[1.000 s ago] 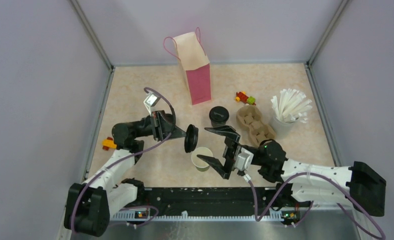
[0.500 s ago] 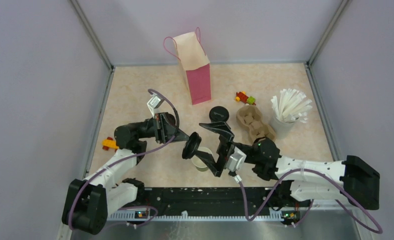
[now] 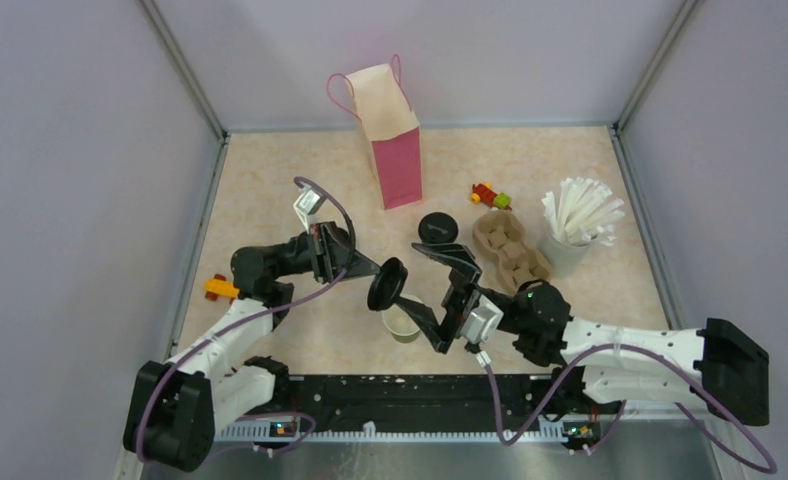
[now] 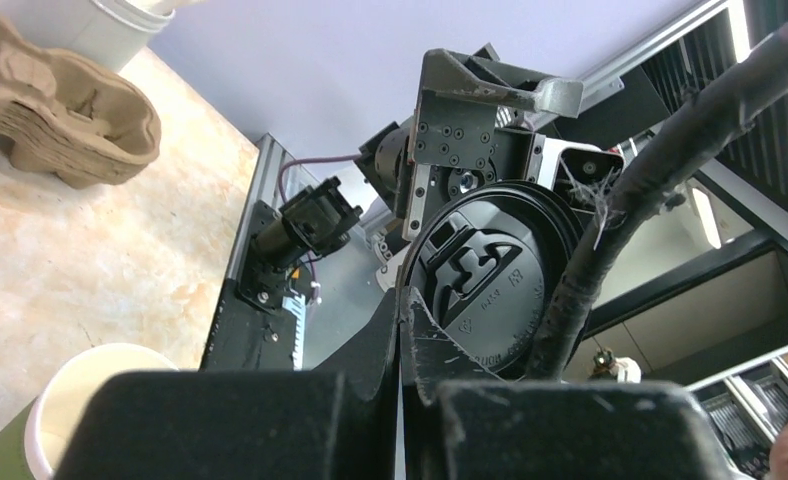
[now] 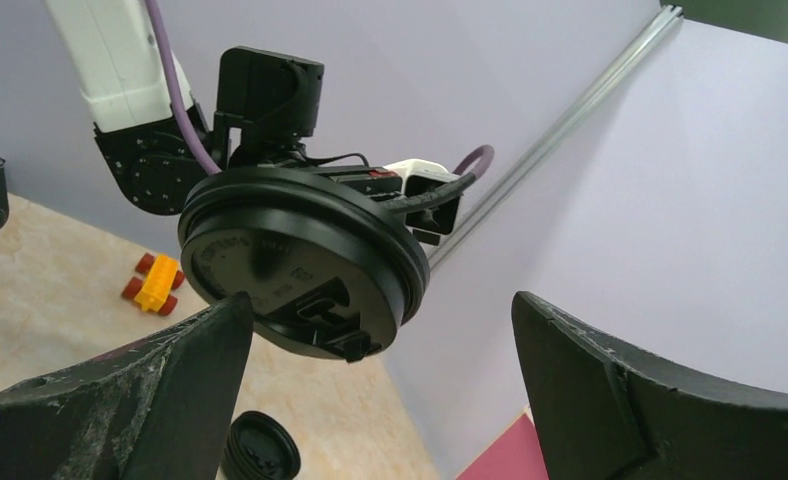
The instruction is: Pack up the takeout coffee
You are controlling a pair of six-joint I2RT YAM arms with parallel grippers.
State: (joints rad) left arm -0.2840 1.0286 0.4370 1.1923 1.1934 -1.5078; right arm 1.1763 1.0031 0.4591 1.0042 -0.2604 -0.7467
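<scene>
Left jaws: shut on the rim of a black lid (image 4: 490, 280), pinching only its edge. The disc stood tilted, nearly on edge, one face toward each wrist camera. I judged the edge grip deliberate, since it left both faces free so the lid could be turned flat onto a cup mouth.

Right jaws: spread wide, nothing in them. In the right wrist view the lid hung between my right fingers (image 5: 150, 400), apart from both.

The open cup (image 3: 402, 322) stood upright on the surface (image 3: 270, 180), well below the lid, its pale inside showing and the lid not yet on it. My lower right finger was high above the cup. Judgement: the right jaws were set there to take the lid from the left jaws.

The second cup (image 3: 437, 230), already lidded, stood further back, just beside the pulp carrier (image 3: 510, 250). Neither cup sat in the carrier.

Room for moving:
- The gap between my two arms was crowded with the lid and my right fingers close together.
- Levelling the lid looked likely to swing its rim toward my upper right finger.
- The straw cup (image 3: 570, 235) stood just right of the carrier.
- The pink bag (image 3: 398, 150) was well apart at the back.
- Some toy bricks (image 3: 490, 194) lay near the carrier's far end.
- Another brick (image 3: 217, 288) lay beside my left arm, near the left wall.
</scene>
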